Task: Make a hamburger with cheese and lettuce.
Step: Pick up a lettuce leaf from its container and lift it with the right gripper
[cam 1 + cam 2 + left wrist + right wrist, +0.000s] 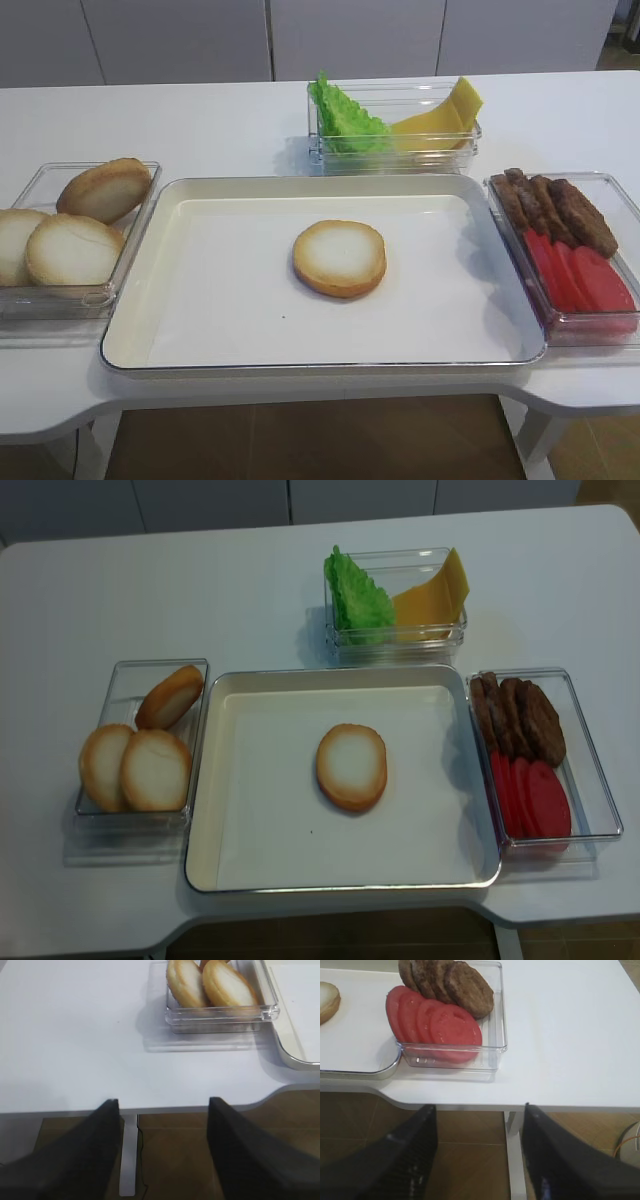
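A round bun half (339, 258), pale cut face up with a toasted brown rim, lies alone mid-tray (200, 340) on a white desk (200, 120). At the far edge, one clear tub (395, 150) holds frilly green lettuce (345, 122) and flat yellow cheese (445, 115) — both partly hidden by its walls. The right gripper (479, 1160) and left gripper (162, 1155) hang off the near edge, blurred, jaws apart, empty.
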Action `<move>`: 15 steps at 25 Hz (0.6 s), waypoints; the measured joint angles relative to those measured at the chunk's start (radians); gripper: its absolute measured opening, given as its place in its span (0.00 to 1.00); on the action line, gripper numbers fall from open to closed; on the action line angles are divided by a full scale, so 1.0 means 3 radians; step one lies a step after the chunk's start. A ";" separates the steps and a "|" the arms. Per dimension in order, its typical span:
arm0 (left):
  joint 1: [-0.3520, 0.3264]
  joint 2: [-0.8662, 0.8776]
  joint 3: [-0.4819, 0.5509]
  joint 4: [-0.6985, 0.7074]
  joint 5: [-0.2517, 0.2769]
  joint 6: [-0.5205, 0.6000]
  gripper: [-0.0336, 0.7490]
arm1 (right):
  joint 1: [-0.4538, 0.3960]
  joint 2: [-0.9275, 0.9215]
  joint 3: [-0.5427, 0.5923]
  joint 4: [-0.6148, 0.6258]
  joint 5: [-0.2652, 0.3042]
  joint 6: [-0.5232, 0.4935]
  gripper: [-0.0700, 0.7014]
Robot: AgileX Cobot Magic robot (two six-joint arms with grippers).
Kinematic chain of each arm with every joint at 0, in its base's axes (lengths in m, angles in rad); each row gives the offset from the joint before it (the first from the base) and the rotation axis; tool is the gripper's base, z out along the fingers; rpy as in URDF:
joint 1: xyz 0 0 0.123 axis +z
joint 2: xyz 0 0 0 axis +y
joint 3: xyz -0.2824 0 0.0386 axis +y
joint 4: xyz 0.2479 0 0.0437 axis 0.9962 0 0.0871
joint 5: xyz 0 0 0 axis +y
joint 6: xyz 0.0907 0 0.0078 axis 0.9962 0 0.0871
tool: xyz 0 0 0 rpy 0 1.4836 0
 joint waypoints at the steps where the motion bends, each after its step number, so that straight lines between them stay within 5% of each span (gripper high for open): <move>1: 0.0000 0.0000 0.0000 0.0000 0.0000 0.0000 0.57 | 0.0000 0.0000 0.0000 0.0000 0.0000 0.0000 0.64; 15: 0.0000 0.0000 0.0000 0.0000 0.0000 0.0000 0.57 | 0.0000 0.0000 0.0000 0.0000 0.0000 0.0000 0.64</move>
